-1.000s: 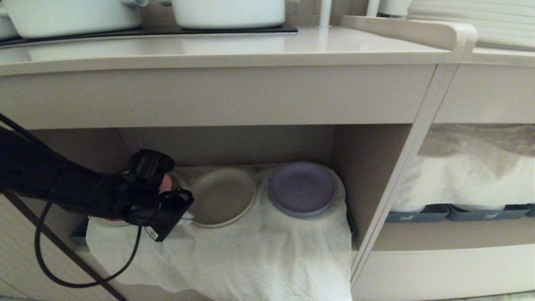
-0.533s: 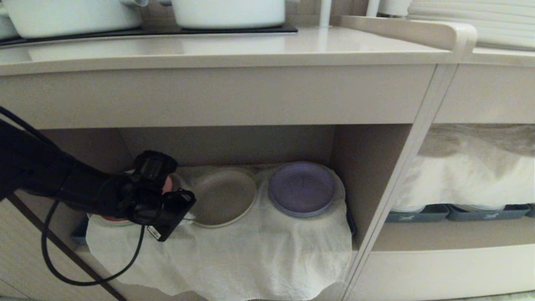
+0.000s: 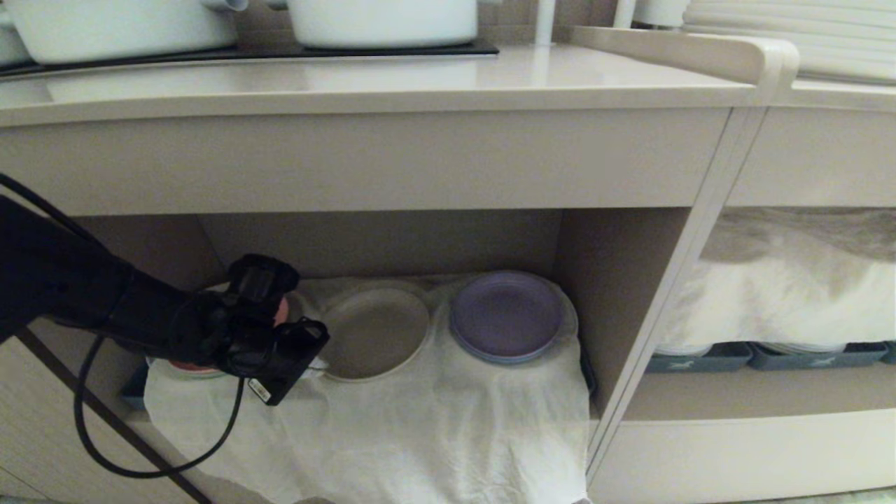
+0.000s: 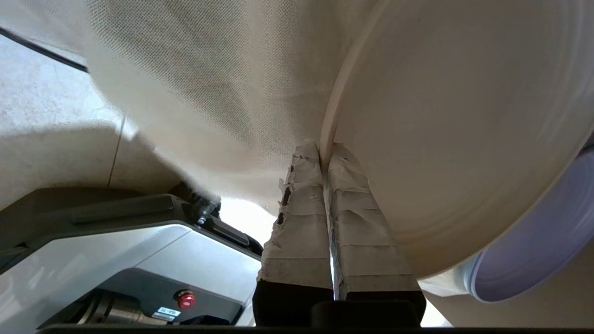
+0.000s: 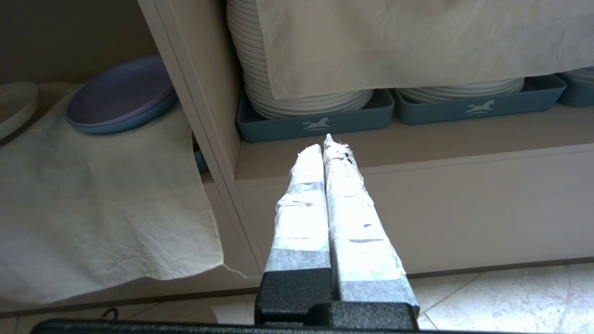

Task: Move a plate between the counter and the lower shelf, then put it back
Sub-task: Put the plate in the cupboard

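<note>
The left gripper (image 4: 325,150) has its taped fingers (image 4: 301,218) pressed together, pinching the near rim of the plate (image 4: 464,120). In the head view the pale taped fingertips show past the gripper's black body (image 3: 269,346), at the near-left rim of the plate (image 3: 374,332) lying on the white cloth (image 3: 420,427) in the lower shelf (image 3: 616,280). A pink plate (image 3: 281,308) is almost wholly covered by the arm, with just a sliver visible. To the right of the beige plate, close beside it, sits a purple plate (image 3: 505,316).

The right gripper (image 5: 327,148) hangs outside the shelf with its taped fingers (image 5: 301,204) closed on nothing, pointing toward the neighbouring niche, where stacked white plates (image 5: 297,99) stand in blue-grey trays (image 5: 325,125) half hidden by another hanging cloth (image 5: 417,41).

The white cloth drapes over the shelf's front edge, hiding whatever lies beneath it. Above, the counter (image 3: 364,80) carries white pots (image 3: 381,21) cut off by the frame's top edge, on a black panel (image 3: 350,50). Pale floor tiles (image 5: 501,297) show below the cabinet.
</note>
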Robot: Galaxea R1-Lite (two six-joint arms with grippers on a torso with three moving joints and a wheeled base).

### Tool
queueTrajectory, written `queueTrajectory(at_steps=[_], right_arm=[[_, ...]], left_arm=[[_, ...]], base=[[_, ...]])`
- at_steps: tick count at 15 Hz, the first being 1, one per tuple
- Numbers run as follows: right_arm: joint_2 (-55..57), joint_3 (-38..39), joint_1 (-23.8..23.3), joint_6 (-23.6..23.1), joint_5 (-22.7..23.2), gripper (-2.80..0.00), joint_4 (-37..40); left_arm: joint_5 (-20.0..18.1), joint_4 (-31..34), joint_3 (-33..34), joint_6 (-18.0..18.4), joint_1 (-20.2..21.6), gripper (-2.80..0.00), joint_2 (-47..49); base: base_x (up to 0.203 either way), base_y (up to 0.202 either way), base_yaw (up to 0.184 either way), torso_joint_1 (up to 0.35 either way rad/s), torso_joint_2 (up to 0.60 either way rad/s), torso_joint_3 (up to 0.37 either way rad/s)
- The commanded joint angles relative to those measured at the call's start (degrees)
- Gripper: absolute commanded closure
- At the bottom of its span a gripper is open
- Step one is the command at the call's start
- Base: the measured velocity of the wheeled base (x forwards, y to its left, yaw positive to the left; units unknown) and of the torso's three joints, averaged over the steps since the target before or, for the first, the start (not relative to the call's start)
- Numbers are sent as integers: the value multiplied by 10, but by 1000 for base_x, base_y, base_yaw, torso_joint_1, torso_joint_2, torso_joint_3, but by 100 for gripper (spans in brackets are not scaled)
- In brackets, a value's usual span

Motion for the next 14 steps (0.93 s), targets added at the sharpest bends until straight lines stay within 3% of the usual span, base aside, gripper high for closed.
queueTrajectory(at_steps=[1, 14], right_arm=[[0, 0, 0, 0, 0, 0, 0], [0, 0, 0, 0, 0, 0, 0]], left_arm=[[0, 0, -1, -3, 0, 0, 1], [0, 0, 0, -3, 0, 0, 1]], base=[[0, 0, 0, 0, 0, 0], [0, 0, 0, 0, 0, 0]])
